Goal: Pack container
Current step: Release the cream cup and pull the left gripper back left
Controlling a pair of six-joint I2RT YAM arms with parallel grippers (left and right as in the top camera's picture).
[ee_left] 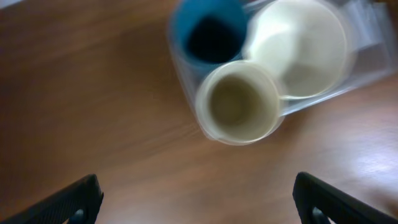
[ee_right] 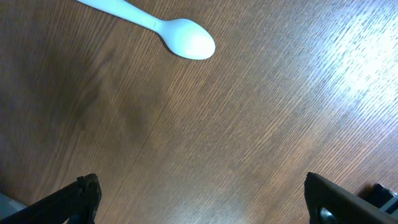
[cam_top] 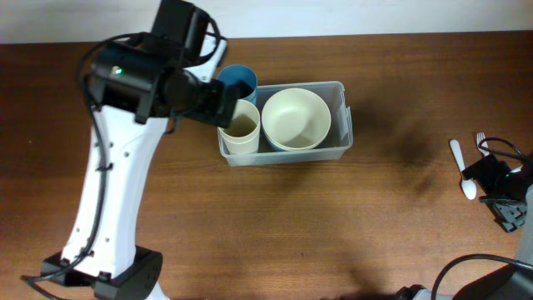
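- Container (cam_top: 287, 157) sat mid-tabletop (cam_top: 250, 233), toward far edge.
- Inside: cream bowl (cam_top: 296, 118) at right, cream cup (cam_top: 241, 127) near-left, blue cup (cam_top: 241, 80) far-left.
- Left claw (ee_left: 196, 183) hung above container's left end, fingers spread wide, holding nothing.
- Right claw (ee_right: 200, 182) was at right edge of tabletop, also spread wide, holding nothing, over bare wood.
- White spoon (ee_right: 183, 38) lay on wood near right claw.

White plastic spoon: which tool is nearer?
Right. The right tool hovers just beside the white plastic spoon; the left tool is far away, by the clear plastic rectangular container.
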